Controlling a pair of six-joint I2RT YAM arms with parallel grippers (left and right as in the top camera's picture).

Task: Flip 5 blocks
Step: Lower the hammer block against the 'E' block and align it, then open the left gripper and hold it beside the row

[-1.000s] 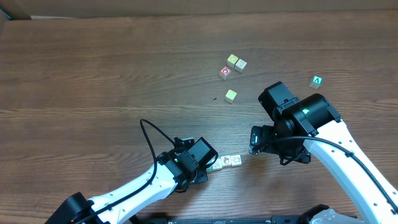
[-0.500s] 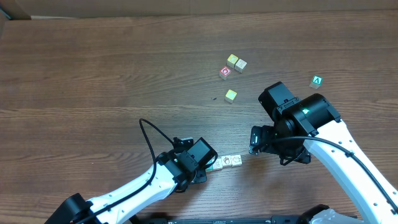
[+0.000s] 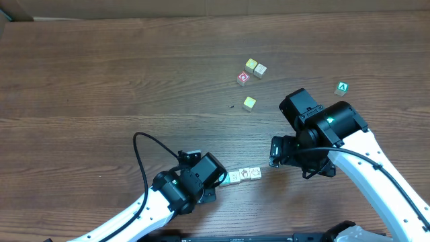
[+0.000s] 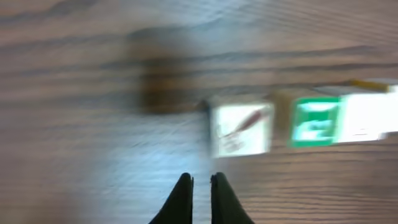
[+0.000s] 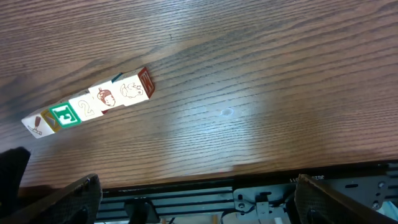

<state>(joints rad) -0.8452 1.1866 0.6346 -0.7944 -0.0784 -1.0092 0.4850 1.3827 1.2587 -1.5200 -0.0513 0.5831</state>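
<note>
Near the front edge of the counter (image 3: 101, 81), a row of five blocks (image 5: 93, 106), the brown-marked end one slightly apart from the other four. Read along the row in the right wrist view: a brown mark; a green face with a white letter, possibly "C"; a figure like "2"; an acorn; a small animal outline, with a red side face at that end.

Left gripper (image 4: 200, 182) closed, fingertips together, nothing between them. Just short of the brown-marked end block, with a gap of bare wood between; left wrist view blurred.

Right gripper (image 3: 277, 152) spread wide and empty, just past the row's other end, not touching it.

Farther back toward the right edge, a green cube (image 3: 342, 87) marked with a white "A".
</note>
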